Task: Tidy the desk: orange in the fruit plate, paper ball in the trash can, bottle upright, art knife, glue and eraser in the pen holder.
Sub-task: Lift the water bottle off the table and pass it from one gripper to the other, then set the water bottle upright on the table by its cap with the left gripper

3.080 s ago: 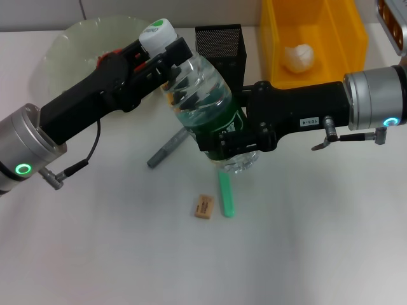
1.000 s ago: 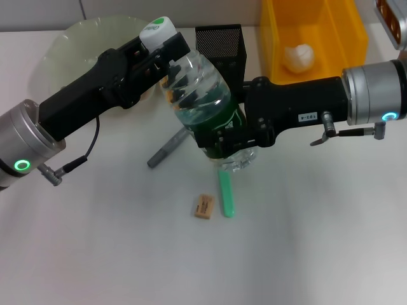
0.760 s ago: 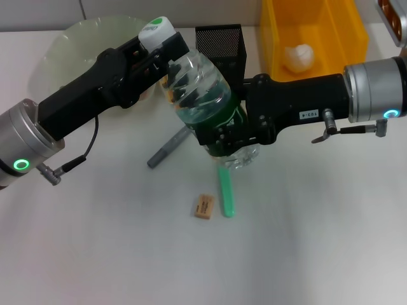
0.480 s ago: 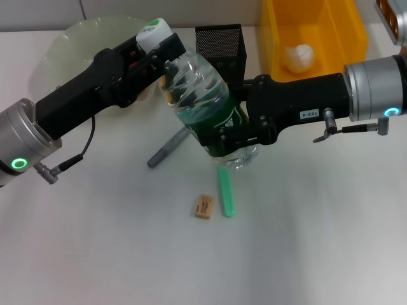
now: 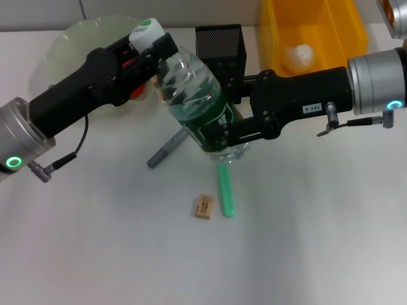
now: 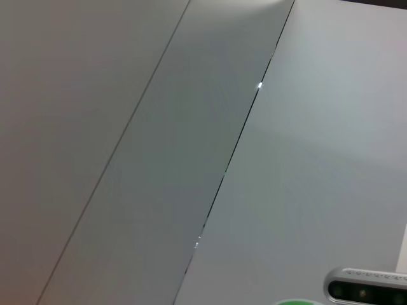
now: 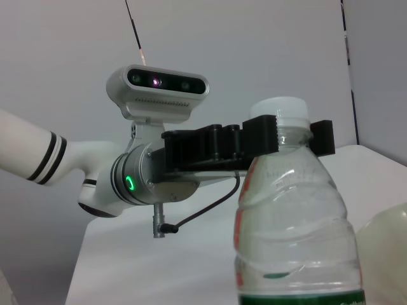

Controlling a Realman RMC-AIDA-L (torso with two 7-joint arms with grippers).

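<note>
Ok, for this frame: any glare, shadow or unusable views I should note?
Head view: even light, soft shadows on the desk under both arms, small highlights on the water bottle. Left wrist view: nothing useful, mostly pale panels with one bright glint on a seam. Right wrist view: the bottle is close and sharp, with the left gripper at its neck.

My clear plastic water bottle [image 5: 194,105] hides part of the grey art knife [image 5: 166,147] and the pale green plate's [image 5: 76,38] rim.
</note>
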